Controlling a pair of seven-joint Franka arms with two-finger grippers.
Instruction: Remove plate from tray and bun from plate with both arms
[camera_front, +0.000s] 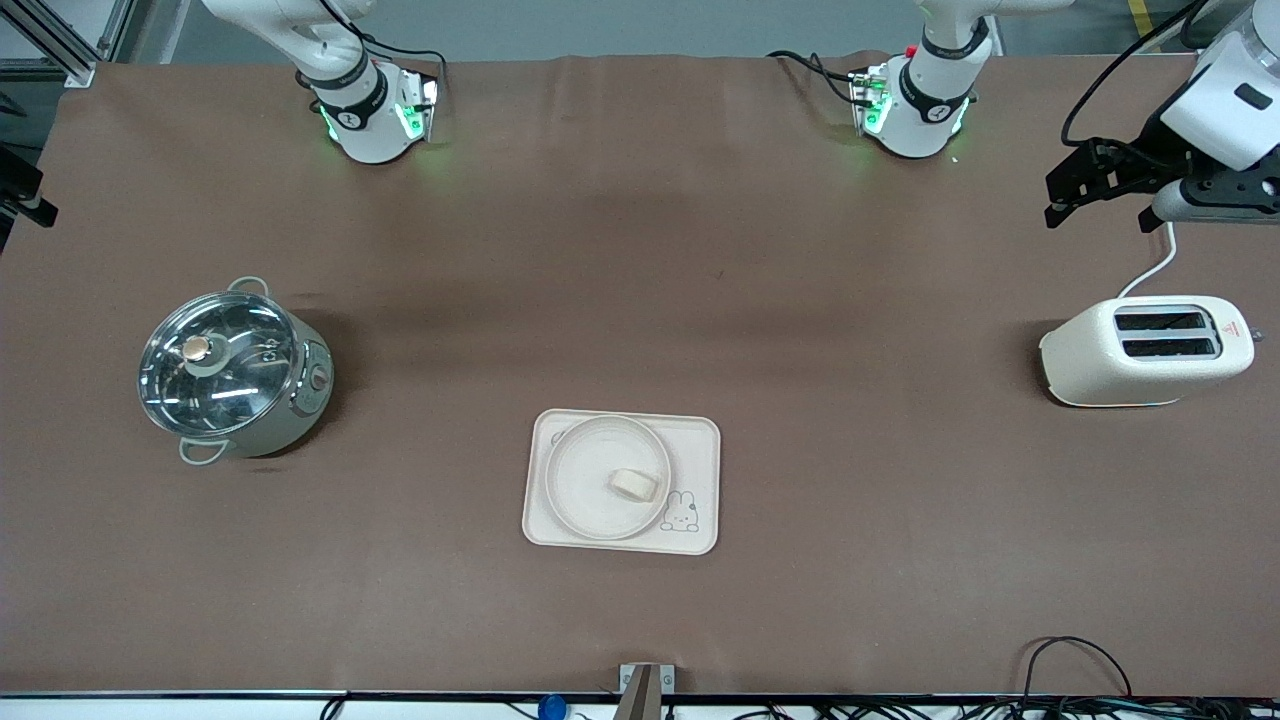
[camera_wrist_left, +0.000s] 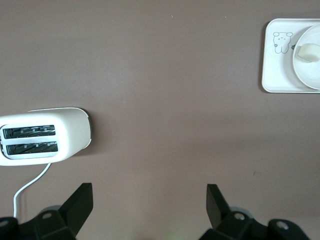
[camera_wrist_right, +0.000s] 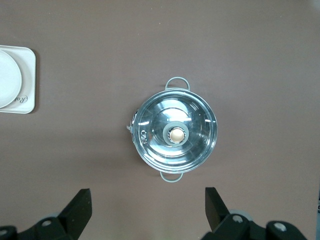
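The round cream plate (camera_front: 590, 480) lies on the rectangular rabbit tray (camera_front: 700, 440) in the middle of the table, on the side near the front camera. The pale bun (camera_front: 633, 485) lies on the plate. My left gripper (camera_front: 1058, 197) is open and empty, up in the air over the left arm's end of the table, close to the toaster. Its wrist view (camera_wrist_left: 149, 200) shows the tray (camera_wrist_left: 277, 75), plate (camera_wrist_left: 310, 75) and bun (camera_wrist_left: 306, 51) far off. My right gripper (camera_wrist_right: 148, 202) is open and empty, high over the table beside the pot; the front view shows only part of it, at the left edge.
A white toaster (camera_front: 1145, 350) with its cord stands at the left arm's end, also in the left wrist view (camera_wrist_left: 42, 136). A steel pot with a glass lid (camera_front: 232, 367) stands at the right arm's end, also in the right wrist view (camera_wrist_right: 176, 131).
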